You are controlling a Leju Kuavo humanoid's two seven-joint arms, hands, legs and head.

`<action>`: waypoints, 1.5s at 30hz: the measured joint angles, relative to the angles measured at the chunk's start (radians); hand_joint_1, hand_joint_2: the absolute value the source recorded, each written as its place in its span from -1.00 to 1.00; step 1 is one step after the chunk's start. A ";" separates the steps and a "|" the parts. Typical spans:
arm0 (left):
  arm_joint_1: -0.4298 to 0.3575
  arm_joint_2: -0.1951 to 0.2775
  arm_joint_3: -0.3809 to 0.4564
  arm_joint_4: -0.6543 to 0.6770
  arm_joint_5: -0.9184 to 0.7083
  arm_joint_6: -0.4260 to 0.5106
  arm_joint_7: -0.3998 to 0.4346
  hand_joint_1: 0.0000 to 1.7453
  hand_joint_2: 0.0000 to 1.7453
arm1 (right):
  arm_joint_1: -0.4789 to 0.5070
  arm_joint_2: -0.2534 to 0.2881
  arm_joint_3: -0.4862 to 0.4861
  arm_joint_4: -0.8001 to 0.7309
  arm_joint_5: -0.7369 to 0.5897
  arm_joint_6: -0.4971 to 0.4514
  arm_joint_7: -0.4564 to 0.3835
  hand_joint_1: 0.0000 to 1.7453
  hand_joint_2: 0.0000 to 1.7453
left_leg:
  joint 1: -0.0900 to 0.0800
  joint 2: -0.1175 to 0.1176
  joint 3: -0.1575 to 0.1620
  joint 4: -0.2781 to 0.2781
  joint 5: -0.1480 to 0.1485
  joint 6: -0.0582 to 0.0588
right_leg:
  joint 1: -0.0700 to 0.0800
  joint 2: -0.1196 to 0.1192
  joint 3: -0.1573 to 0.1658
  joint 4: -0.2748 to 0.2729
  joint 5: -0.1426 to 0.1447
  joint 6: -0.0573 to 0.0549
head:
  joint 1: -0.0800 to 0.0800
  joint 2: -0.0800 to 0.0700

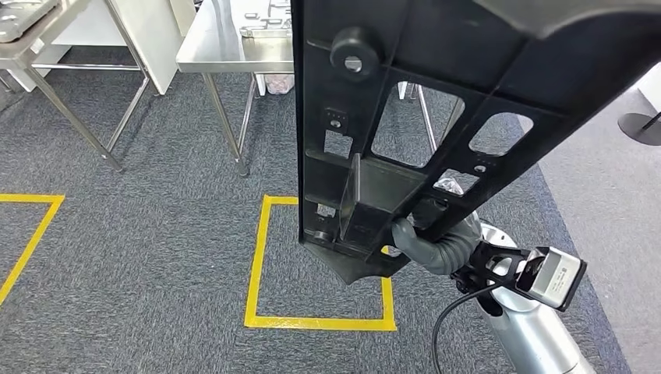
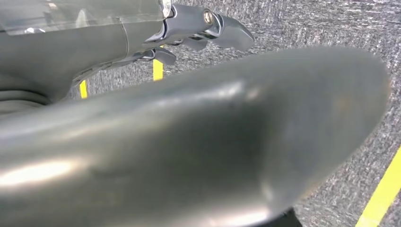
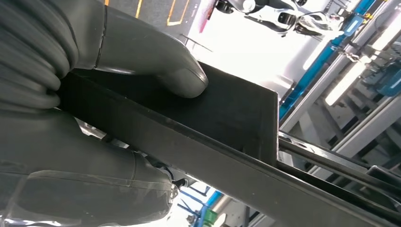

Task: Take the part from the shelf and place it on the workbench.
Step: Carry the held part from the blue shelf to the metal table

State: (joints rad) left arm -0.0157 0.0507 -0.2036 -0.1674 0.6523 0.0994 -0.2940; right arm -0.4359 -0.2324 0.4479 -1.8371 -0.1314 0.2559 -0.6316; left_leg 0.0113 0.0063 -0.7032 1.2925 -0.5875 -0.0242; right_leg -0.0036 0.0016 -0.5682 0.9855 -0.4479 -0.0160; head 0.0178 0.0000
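Observation:
The part (image 1: 405,101) is a long black plastic panel with ribs and several cut-out windows. It stands nearly upright in front of me and hides much of the scene behind it. My right hand (image 1: 436,241) grips its lower end from the right. In the right wrist view the thumb (image 3: 156,61) presses on one face of the part's edge (image 3: 222,118) and the fingers (image 3: 85,189) wrap the other side. My left hand (image 2: 189,137) hangs over the grey carpet with nothing in it, its dark fingers (image 2: 208,28) held apart from the thumb. The steel workbench (image 1: 226,39) stands ahead.
A second steel table (image 1: 31,39) stands at the far left, its legs on the grey carpet. A yellow tape square (image 1: 257,265) marks the floor below the part, with another yellow line (image 1: 31,234) at the left. A round dark base (image 1: 643,128) sits at the right.

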 joint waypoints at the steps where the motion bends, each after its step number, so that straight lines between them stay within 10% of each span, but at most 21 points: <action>1: 0.001 0.000 0.000 0.000 0.000 0.000 0.000 -1.00 -1.00 | 0.002 0.001 0.000 0.001 0.001 0.000 -0.001 1.00 1.00 | 0.000 0.000 0.020 -0.047 0.034 0.001 | 0.000 0.002 0.001 0.003 -0.003 0.001 | 0.000 0.000; 5: 0.003 0.001 0.000 0.000 -0.001 0.001 -0.004 -1.00 -1.00 | 0.003 0.007 0.000 0.003 0.003 -0.001 -0.008 1.00 1.00 | -0.003 -0.003 0.120 -0.264 0.121 0.015 | 0.006 0.009 -0.005 0.022 -0.016 0.015 | -0.002 0.000; 9: 0.003 0.001 -0.001 0.000 -0.002 0.001 -0.006 -1.00 -1.00 | 0.004 0.008 -0.001 0.004 0.005 -0.001 -0.009 1.00 1.00 | -0.001 -0.003 0.124 -0.279 0.122 0.037 | 0.005 0.009 -0.013 0.039 -0.029 0.035 | 0.000 0.000; 13: 0.002 0.001 -0.001 0.000 -0.003 0.001 -0.007 -1.00 -1.00 | 0.005 0.008 -0.005 0.006 0.004 0.004 -0.009 1.00 1.00 | 0.001 0.000 0.127 -0.284 0.123 0.048 | -0.004 0.005 -0.120 0.258 -0.133 0.055 | 0.004 0.000; 15: 0.003 0.001 -0.001 0.000 -0.003 0.001 -0.007 -1.00 -1.00 | 0.006 0.008 -0.006 0.010 0.002 0.011 -0.007 1.00 1.00 | 0.001 0.000 0.130 -0.284 0.121 0.049 | -0.008 0.004 -0.152 0.311 -0.131 0.058 | 0.004 0.000; 20: 0.002 -0.002 -0.002 0.000 -0.003 0.001 -0.010 -1.00 -1.00 | 0.005 0.008 -0.015 0.012 -0.003 0.010 -0.004 1.00 1.00 | -0.002 -0.001 0.143 -0.284 0.109 0.033 | -0.001 -0.004 -0.029 0.035 0.002 0.036 | 0.003 0.000; 25: 0.000 -0.003 -0.002 0.000 0.000 0.001 -0.014 -1.00 -1.00 | 0.009 0.008 -0.019 0.012 0.007 -0.005 -0.001 1.00 1.00 | -0.001 0.000 0.134 -0.250 0.080 0.006 | -0.002 -0.002 -0.012 0.007 0.001 0.010 | 0.001 0.000; 28: 0.002 -0.004 -0.002 0.000 0.004 0.001 -0.016 -1.00 -1.00 | 0.012 0.009 -0.020 0.013 0.019 -0.014 0.004 1.00 1.00 | 0.001 -0.001 0.040 -0.064 -0.002 0.000 | -0.001 -0.002 -0.003 0.003 -0.004 -0.002 | -0.004 0.000; 30: 0.003 -0.004 -0.002 0.000 0.006 0.002 -0.017 -1.00 -1.00 | 0.015 0.009 -0.020 0.016 0.022 -0.020 0.009 1.00 1.00 | 0.001 -0.001 -0.007 0.005 -0.007 -0.002 | 0.002 0.000 0.001 0.005 -0.010 -0.005 | -0.004 0.000; 34: 0.009 -0.004 -0.002 0.000 0.008 0.004 -0.022 -1.00 -1.00 | 0.018 0.009 -0.020 0.020 0.022 -0.028 0.022 1.00 1.00 | -0.001 -0.002 0.082 -0.213 0.127 0.010 | 0.004 0.008 0.020 0.016 -0.033 0.004 | -0.005 0.000; 39: 0.008 -0.006 -0.002 0.001 0.012 0.005 -0.027 -1.00 -1.00 | 0.019 0.008 -0.020 0.020 0.004 -0.043 0.055 1.00 1.00 | -0.002 -0.004 0.112 -0.279 0.132 0.034 | 0.007 0.008 0.019 0.023 -0.047 0.028 | -0.003 0.000; 45: 0.009 -0.008 -0.001 0.001 0.020 0.007 -0.029 -1.00 -1.00 | 0.029 0.008 -0.021 0.020 -0.012 -0.076 0.099 1.00 1.00 | 0.003 -0.003 0.136 -0.291 0.118 0.048 | -0.010 0.004 -0.150 0.322 -0.149 0.059 | 0.002 0.000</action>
State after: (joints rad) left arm -0.0065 0.0431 -0.2046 -0.1663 0.6721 0.1061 -0.3233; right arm -0.4071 -0.2244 0.4265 -1.8170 -0.1433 0.1798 -0.5326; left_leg 0.0146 0.0037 -0.5675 1.0014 -0.4693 0.0241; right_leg -0.0139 0.0055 -0.7180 1.3076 -0.5970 0.0432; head 0.0198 0.0002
